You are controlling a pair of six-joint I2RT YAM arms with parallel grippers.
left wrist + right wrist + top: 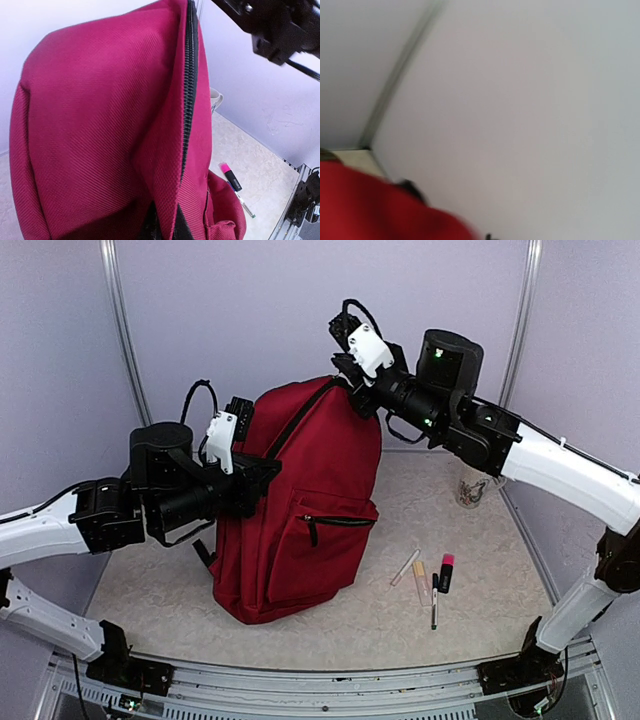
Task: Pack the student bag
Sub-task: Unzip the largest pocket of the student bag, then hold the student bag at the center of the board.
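Grip on student bag (300, 510) from two sides, packing not yet begun

The student bag, a large dark-red fabric backpack with black straps and zippers, stands upright in the middle of the speckled beige table (400, 635), with its front pocket (330, 540) facing the near edge. The left gripper (262, 472) is clenched at the bag's upper left flank; the wrist view suggests it pinches fabric beside the black main zipper (189, 75). The right gripper (347, 380) is clenched at the bag's very top, apparently on the carry loop, though its own camera is too blurred to confirm this. To the right of the bag lie a pink-capped highlighter (446, 571), a slim black pen (434, 602) and two pale stick-shaped pens (411, 571). Farther right of the bag, and behind it, stands a patterned white mug.

Risks, as I judge them: a thin pinch of cloth may slip when the arms pull apart, letting the bag slump or topple toward the pens. Pulling unevenly could drag the whole bag instead of spreading its mouth. If the zipper is closed, tugging will only strain the fabric.

No brand, label or writing is legible on anything.
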